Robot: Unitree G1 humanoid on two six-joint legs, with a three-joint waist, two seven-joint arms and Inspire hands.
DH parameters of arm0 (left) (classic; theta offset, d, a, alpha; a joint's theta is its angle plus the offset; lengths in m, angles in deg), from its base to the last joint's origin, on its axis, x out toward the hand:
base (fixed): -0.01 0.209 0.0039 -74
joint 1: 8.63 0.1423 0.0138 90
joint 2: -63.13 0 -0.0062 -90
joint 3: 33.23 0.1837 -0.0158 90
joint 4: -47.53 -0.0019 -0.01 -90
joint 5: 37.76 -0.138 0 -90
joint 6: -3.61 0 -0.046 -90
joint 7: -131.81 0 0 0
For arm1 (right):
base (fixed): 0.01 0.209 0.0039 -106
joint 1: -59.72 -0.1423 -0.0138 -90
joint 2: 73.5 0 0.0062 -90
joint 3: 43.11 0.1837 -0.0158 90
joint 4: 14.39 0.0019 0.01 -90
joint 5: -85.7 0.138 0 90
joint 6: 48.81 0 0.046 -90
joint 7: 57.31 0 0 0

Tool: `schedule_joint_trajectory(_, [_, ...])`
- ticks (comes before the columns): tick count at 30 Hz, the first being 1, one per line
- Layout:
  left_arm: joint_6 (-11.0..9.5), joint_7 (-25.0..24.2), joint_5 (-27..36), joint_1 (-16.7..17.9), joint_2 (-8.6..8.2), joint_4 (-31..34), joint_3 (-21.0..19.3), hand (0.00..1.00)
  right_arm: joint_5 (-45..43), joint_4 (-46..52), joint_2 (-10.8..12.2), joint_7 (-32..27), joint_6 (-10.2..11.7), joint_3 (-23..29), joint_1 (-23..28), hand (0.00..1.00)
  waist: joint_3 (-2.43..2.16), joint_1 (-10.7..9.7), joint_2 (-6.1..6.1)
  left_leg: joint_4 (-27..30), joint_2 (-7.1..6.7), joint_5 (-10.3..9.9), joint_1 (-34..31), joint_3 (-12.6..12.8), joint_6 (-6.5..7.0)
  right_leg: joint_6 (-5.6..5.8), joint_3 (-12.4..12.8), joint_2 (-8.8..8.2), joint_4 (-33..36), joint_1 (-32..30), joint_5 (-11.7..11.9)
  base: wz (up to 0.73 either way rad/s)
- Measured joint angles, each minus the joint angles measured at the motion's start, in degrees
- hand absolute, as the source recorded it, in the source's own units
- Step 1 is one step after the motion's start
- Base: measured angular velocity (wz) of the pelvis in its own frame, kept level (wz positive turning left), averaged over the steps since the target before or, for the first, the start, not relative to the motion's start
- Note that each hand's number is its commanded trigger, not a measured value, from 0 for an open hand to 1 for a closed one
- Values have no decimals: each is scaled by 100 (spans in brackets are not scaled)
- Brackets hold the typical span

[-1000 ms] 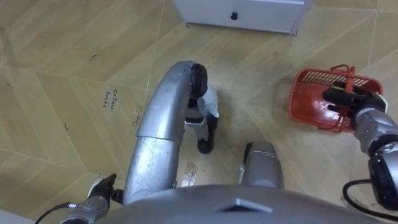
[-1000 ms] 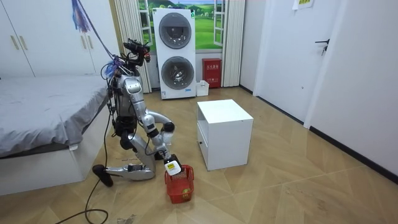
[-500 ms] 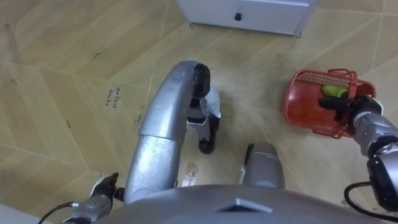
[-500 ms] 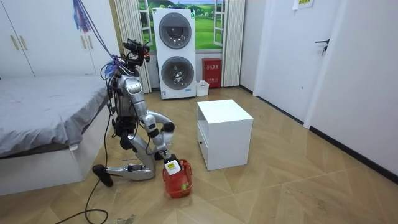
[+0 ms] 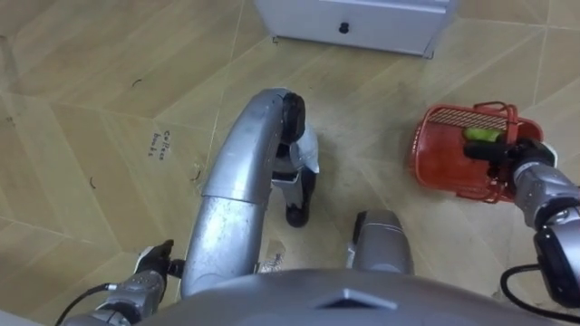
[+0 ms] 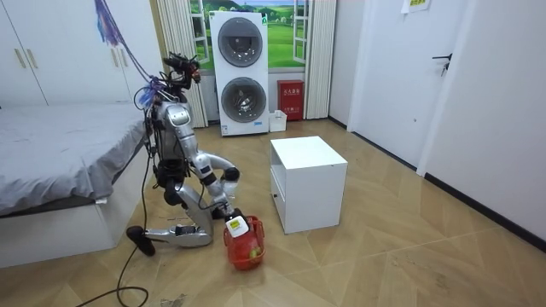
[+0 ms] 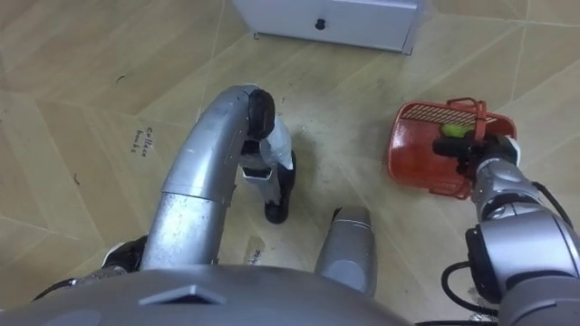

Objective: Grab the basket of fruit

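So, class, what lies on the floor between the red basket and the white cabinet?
Nothing: in the left eye view, the stretch of wooden floor between the red basket and the white cabinet is bare.

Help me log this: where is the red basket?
In the left eye view the red basket is tilted on the floor at the robot's right, held by its right hand, near the white cabinet.

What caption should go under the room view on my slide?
Kneeling between the bed and white cabinet, the robot grips the tilted red fruit basket with its right hand.
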Motion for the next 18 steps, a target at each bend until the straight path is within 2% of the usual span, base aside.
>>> schedule_joint_trajectory(4, [-15,11,-9,-116,16,65,-189,0,-9,230,-2,-32,-2,-2,1,100,26,-32,-91,59,-7,-2,68,-63,4,-14,14,27,13,121,-7,-7])
schedule_joint_trajectory(8, [-14,81,-52,-208,20,110,-307,0,-11,642,6,-47,-11,-3,41,100,43,-178,-152,110,-203,-4,169,-209,0,-54,-39,26,-42,384,-23,0])
schedule_joint_trajectory(11, [-7,118,-54,-335,48,113,-529,0,-26,1149,8,-117,-12,-2,68,100,57,-242,-227,148,-232,-25,253,-235,40,-64,-35,30,-61,474,-26,-4])
schedule_joint_trajectory(12, [-7,119,-54,-344,90,118,-650,0,-87,1352,56,-142,-16,3,73,100,46,-262,-299,155,-229,-33,268,-238,57,-64,-37,43,-75,496,-26,0])
schedule_joint_trajectory(13, [-4,120,-54,-370,135,126,-745,0,-229,1587,116,-160,-18,3,73,100,42,-292,-339,180,-214,-43,276,-274,77,-85,-63,102,-118,542,-46,0])
schedule_joint_trajectory(15, [5,140,-55,-414,158,174,-799,0,-251,1898,136,-176,-25,5,70,100,32,-310,-341,186,-185,-57,272,-343,106,-84,-64,253,-237,592,-132,-5])
schedule_joint_trajectory(17, [39,156,-133,-418,149,278,-830,0,-316,2232,138,-227,-87,9,68,100,-4,-274,-270,-12,-118,-59,383,-444,160,-99,-33,461,-673,590,-163,-17])
schedule_joint_trajectory(18, [60,158,-188,-412,141,290,-830,0,-315,2288,137,-248,-128,10,67,100,-17,-239,-244,-115,-82,-57,452,-478,170,-100,-26,510,-853,588,-163,-33])
